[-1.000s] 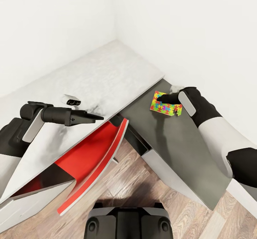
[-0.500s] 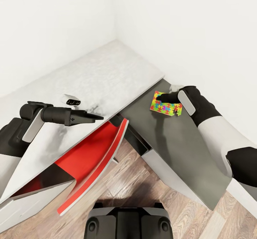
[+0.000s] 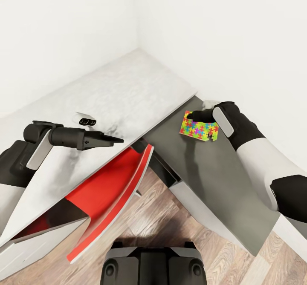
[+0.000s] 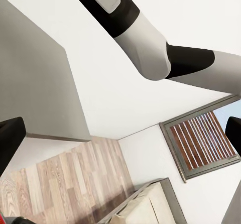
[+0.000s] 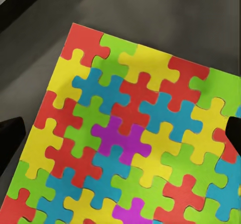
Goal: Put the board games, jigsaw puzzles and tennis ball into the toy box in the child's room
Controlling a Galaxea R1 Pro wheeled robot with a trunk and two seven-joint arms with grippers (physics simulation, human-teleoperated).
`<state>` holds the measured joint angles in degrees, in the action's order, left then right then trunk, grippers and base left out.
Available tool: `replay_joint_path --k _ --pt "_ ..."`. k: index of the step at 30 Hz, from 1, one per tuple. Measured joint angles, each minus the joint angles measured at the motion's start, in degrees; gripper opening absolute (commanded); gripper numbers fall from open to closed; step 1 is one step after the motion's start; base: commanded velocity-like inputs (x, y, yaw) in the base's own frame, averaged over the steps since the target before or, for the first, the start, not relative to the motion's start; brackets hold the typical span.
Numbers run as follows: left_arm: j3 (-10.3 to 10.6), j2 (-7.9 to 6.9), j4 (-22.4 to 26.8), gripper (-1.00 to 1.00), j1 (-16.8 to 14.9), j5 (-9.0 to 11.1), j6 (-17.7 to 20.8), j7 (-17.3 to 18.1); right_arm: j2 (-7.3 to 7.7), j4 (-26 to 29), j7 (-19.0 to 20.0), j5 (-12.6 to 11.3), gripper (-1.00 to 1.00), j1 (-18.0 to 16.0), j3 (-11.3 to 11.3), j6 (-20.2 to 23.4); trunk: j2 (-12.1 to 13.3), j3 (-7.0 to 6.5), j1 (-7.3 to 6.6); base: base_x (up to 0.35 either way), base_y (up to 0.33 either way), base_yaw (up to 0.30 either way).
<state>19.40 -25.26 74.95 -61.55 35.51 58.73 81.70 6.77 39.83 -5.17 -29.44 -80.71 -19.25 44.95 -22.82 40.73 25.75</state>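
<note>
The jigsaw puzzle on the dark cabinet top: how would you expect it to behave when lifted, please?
The jigsaw puzzle looks thin and flat, so probably light and hard to grip from above. Its interlocking pieces might flex or separate. It won't roll.

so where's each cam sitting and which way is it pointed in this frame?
Head: on the robot's head, looking forward and down at the pale table, the dark cabinet and the red chair; both arms and the base show.
Left wrist: near the left gripper, facing across the room at wall, floor and a window; the right arm crosses it.
Right wrist: near the right gripper, looking close onto the jigsaw puzzle.
Shared: head and right wrist both see the jigsaw puzzle on the cabinet.
</note>
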Motion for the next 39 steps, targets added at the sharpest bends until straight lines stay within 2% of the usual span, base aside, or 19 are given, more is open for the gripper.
replay_joint_path --k 34,39 --pt "0.07 0.01 0.01 1.00 0.00 -0.01 -0.03 -0.06 -0.46 0.00 -0.08 0.07 1.00 -0.05 -0.01 0.10 0.00 0.00 0.00 0.049 0.018 0.000" --pt "0.07 0.01 -0.01 1.00 0.00 0.00 -0.04 -0.07 -0.55 0.01 -0.06 1.30 1.00 -0.48 0.01 0.20 0.00 0.00 0.00 0.012 0.006 0.000"
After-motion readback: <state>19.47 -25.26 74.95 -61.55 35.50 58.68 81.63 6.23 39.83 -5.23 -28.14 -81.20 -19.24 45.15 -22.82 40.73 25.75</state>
